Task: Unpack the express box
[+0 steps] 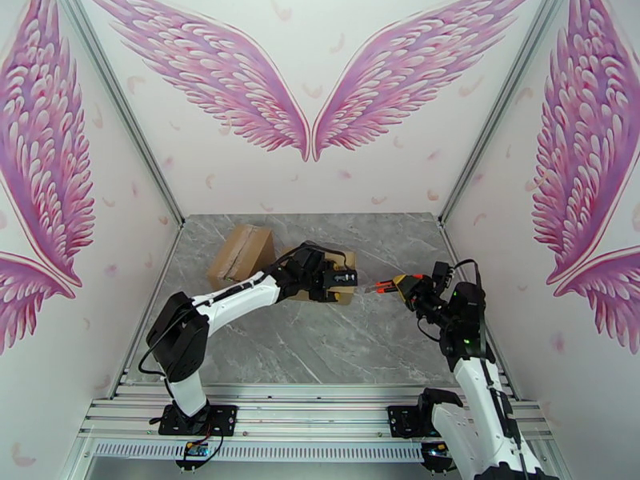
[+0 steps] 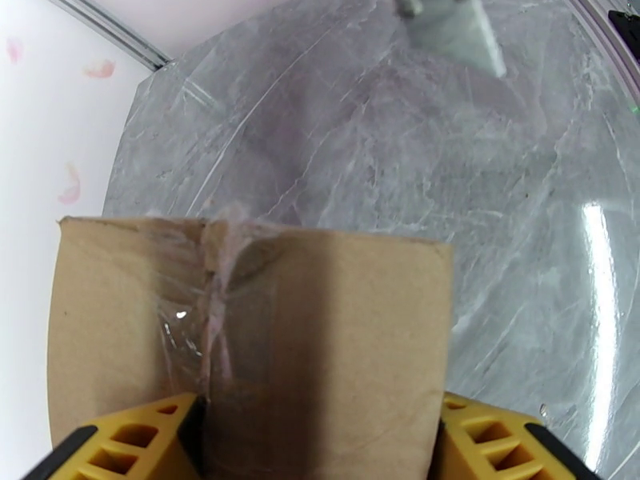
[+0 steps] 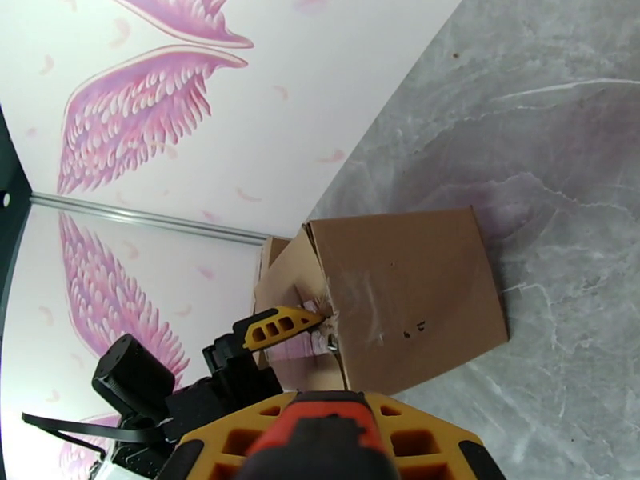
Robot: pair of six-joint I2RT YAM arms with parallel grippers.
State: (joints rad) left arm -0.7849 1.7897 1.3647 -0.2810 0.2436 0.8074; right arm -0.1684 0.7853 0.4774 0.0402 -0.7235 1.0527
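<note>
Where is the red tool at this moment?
In the top view, the red tool is in the right gripper, right of the table's centre, its tip pointing left toward the cardboard box held by the left gripper.

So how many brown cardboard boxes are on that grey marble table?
2. The back-left cardboard box sits ungripped; the middle cardboard box is gripped by the left gripper. Another could hide behind that arm.
</note>
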